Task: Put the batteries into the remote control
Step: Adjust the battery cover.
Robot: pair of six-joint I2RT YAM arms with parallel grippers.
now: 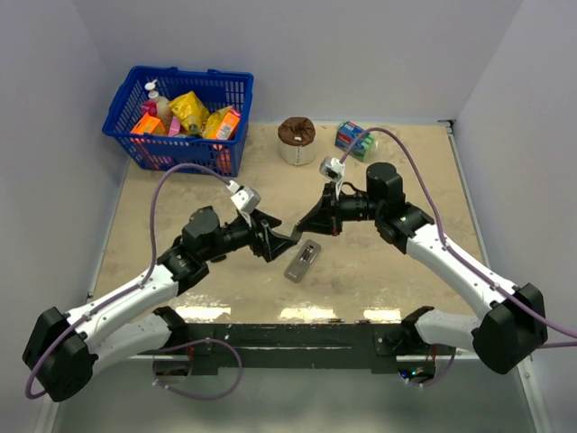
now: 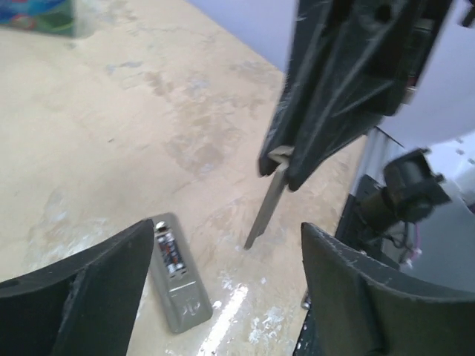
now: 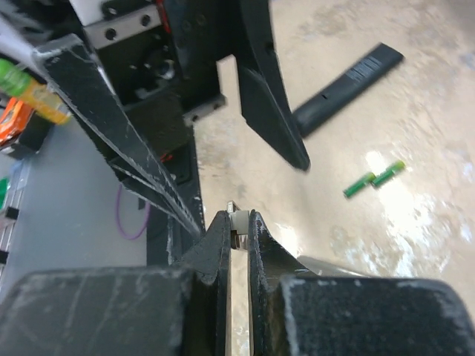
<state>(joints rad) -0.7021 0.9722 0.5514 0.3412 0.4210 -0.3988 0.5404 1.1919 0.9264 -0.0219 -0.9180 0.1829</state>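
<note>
Desk: beige.
Remote control: back up, beneath both pincers, long axis diagonal.
Left pincer: spread, empty.
Right pincer: clamping thin grey cover.

One grey-backed remote, one black remote — two green sticks, one basket.
</note>
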